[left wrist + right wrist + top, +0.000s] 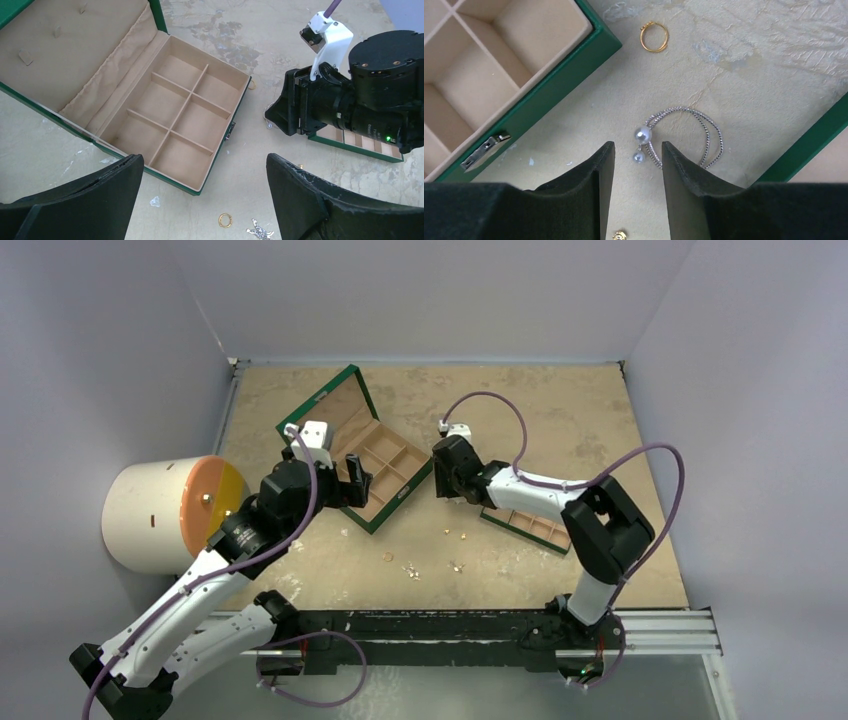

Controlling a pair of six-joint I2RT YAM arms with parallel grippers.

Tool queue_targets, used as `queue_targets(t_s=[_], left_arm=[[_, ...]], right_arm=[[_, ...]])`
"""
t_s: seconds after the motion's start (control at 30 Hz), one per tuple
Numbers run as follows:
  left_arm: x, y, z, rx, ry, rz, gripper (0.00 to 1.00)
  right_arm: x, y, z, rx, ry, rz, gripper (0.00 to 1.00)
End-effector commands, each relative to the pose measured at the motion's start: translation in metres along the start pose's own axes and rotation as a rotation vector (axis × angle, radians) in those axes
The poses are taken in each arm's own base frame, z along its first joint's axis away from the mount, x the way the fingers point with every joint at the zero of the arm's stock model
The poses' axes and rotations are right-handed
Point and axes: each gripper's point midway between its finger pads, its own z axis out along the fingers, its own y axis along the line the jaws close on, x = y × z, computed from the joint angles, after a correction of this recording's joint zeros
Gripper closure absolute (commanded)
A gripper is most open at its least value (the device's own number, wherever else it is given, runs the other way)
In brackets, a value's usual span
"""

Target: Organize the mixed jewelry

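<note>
Step in hand, my read: pick the pearl bracelet (pixel 642 134) off the bench (pixel 764 60). It lies in the strip between the green box (pixel 569 70) and the divided tray (pixel 819 137).

Right jaws are part-spread with a clear gap. The small drop pearl sits between the tips and nothing is pinched. Left jaws are spread wide and empty, hanging over the box's near edge.

How I'd do it:
- Don't pinch the drop pearl. It hangs loose and would likely swing or slip out.
- Nudge forward so the tips straddle the big pearl or the band right beside it.
- The wire is thin and looks to lie flat, so put the tips down onto the bench before squeezing, then squeeze slowly.
- The band is open and may spring or flick sideways under pressure.
- Carry it low to one compartment. Every compartment I can see looks empty.

Looks: silver-toned, two thin beaded strands curving into an open band, with a large pearl at one end and a smaller one below it.

A plain gold ring (pixel 654 36) lies apart from it, near the box corner. A gold stud (pixel 620 235) sits at the bottom edge between the jaws. The top view shows more loose pieces (pixel 411 571) scattered on the bench nearer the arm bases, apart from the box.
</note>
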Motion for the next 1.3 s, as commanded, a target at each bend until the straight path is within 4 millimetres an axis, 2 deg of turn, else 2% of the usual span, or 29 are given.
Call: queue_targets(t_s=[0.0, 0.33, 0.6, 0.9, 1.27], left_arm=[[-0.015, -0.002, -0.003, 0.005, -0.044, -0.021, 0.08], [-0.016, -0.002, -0.004, 0.007, -0.048, -0.021, 0.08], [-0.016, -0.001, -0.005, 0.008, -0.051, -0.021, 0.08], [-0.017, -0.001, -0.005, 0.007, -0.052, -0.021, 0.08], [-0.017, -0.002, -0.006, 0.009, -0.053, -0.021, 0.08]], right_arm=[[-0.027, 0.004, 0.003, 0.024, -0.087, 0.051, 0.58], [-0.022, 0.01, 0.021, 0.023, -0.061, 0.06, 0.63], [-0.011, 0.002, 0.027, 0.061, -0.038, 0.063, 0.65], [0.003, -0.005, 0.03, 0.088, -0.011, 0.07, 0.68], [0.008, -0.01, 0.029, 0.107, -0.003, 0.075, 0.69]])
